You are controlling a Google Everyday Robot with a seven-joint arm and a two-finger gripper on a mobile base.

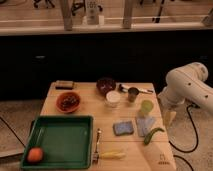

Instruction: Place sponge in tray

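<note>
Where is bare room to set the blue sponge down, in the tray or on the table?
The large green plastic tray is mostly bare; only a round orange fruit sits in its near-left corner. The wooden table's near-right corner, beyond the small flat blue sponge, is free. The middle, around the white cup, is crowded. The gripper hangs off the table's right edge.

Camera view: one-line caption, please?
Flat medium-blue sponge lies on wooden table, right of large green plastic tray; gripper hangs beside table's right edge.

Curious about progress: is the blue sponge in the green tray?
Out: the sponge lies on the table, right of the tray; the gripper hangs by the table's right edge.
</note>
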